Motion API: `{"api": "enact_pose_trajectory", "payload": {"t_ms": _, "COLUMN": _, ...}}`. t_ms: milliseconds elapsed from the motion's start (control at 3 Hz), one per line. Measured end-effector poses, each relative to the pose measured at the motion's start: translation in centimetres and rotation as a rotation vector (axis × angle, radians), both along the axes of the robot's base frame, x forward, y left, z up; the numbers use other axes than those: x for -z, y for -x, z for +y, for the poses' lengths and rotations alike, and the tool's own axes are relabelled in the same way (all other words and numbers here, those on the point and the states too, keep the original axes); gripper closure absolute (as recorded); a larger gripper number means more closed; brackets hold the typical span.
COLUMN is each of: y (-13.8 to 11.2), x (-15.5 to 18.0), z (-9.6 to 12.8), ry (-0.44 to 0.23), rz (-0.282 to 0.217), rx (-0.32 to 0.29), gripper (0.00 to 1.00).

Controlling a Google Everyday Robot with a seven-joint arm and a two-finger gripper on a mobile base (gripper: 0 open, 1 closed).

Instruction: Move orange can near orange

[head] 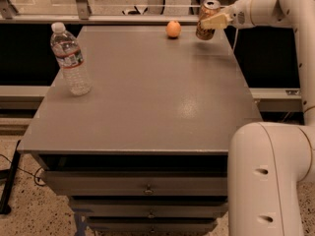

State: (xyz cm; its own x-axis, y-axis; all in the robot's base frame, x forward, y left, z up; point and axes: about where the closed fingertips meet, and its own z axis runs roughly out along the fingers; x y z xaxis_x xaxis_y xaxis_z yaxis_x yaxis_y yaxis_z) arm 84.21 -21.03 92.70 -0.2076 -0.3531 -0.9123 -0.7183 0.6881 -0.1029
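The orange can [207,18], orange-gold with a silver top, is at the far right of the grey table [147,97]. It is tilted and seems lifted a little off the surface. My gripper [214,21] reaches in from the right and is shut on the can's side. The orange [173,29], small and round, sits on the table near the far edge, just left of the can with a small gap between them.
A clear plastic water bottle [70,59] stands upright near the table's left edge. The table has drawers [147,188] below its front edge. My arm's white base [268,181] is at the front right. A railing [123,6] runs behind the table.
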Motion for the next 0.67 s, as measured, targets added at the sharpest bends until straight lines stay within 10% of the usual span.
{"api": "enact_pose_trajectory", "payload": {"t_ms": 667, "y": -0.86, "x": 0.74, "z": -0.76, "ry": -0.049, "rz": 0.036, "rx": 0.058, "gripper": 1.0}}
